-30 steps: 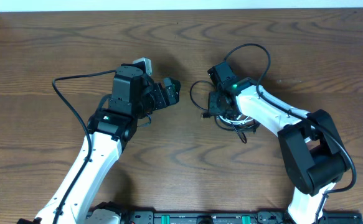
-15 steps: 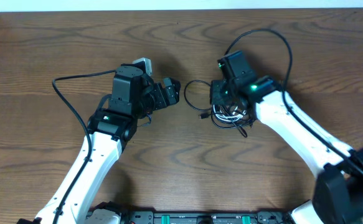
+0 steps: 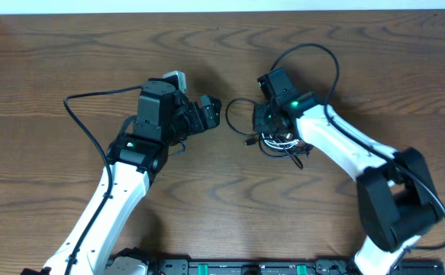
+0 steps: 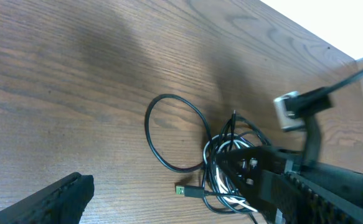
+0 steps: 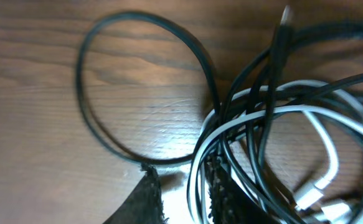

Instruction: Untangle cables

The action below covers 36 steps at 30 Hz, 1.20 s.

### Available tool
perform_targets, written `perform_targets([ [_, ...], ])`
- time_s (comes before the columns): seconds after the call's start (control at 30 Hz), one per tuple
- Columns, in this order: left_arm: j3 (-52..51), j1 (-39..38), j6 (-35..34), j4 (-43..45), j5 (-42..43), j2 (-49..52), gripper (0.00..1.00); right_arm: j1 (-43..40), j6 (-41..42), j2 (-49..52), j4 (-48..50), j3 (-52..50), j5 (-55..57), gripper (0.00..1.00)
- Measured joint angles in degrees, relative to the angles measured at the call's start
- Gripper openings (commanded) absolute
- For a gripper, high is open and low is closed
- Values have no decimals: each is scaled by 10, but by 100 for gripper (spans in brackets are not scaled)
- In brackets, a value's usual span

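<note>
**Op:** Where are the cables (image 3: 282, 142) vs. the jaws?

**Spotter:** Bunched mid-bench (image 3: 69, 53), directly under your R gripper (image 5: 181, 183). Its jaws are narrowly apart, white strand (image 5: 195, 168) in the gap, not pinched afaict.

**Op:** L side?

**Spotter:** L gripper (image 3: 216, 113) has jaws wide apart and empty. The black loop (image 4: 147, 127) lies flat, sticking out twd it. Your R arm covers the knot, so the loop's your way in.
</note>
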Motion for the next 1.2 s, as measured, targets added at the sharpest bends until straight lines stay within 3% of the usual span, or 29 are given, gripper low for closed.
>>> perform_targets([
  [0.5, 0, 0, 0, 0, 0, 0, 97, 0, 33, 34, 26, 0, -6, 22],
  [0.57, 0, 0, 0, 0, 0, 0, 97, 0, 35, 48, 38, 0, -7, 18],
  [0.63, 0, 0, 0, 0, 0, 0, 97, 0, 35, 56, 48, 0, -8, 4],
  [0.67, 0, 0, 0, 0, 0, 0, 97, 0, 33, 57, 51, 0, -9, 1],
  [1.0, 0, 0, 0, 0, 0, 0, 97, -1, 18, 58, 58, 0, -53, 1],
  [1.2, 0, 0, 0, 0, 0, 0, 97, -7, -31, -4, 35, -2, -103, 1],
])
